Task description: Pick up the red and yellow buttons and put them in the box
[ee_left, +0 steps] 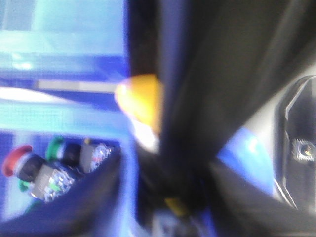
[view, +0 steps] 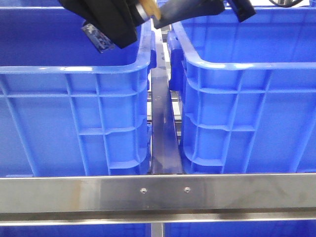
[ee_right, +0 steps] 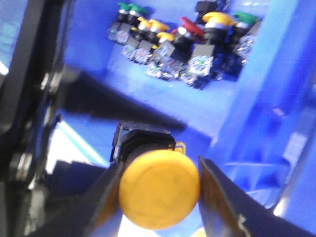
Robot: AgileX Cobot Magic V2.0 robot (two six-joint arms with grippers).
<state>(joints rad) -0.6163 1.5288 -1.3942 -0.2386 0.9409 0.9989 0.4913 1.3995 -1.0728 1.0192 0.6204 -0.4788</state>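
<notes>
My right gripper (ee_right: 159, 195) is shut on the orange-yellow button (ee_right: 159, 192), one finger on each side of its cap. In the front view the yellow button (view: 143, 10) hangs above the inner rim of the left blue crate (view: 74, 69), with the right gripper (view: 162, 19) beside it. My left gripper (ee_left: 165, 170) is close around the button's black body, but heavy blur hides whether it is open or shut. The yellow cap (ee_left: 140, 101) shows past a dark finger. A red button (ee_left: 12, 159) lies on a crate floor beside a green one.
A second blue crate (view: 247, 64) stands on the right, with a metal rail (view: 163, 133) between the two. A steel bar (view: 158, 192) runs across the front. A pile of several red, yellow and green buttons (ee_right: 182, 44) lies on a crate floor.
</notes>
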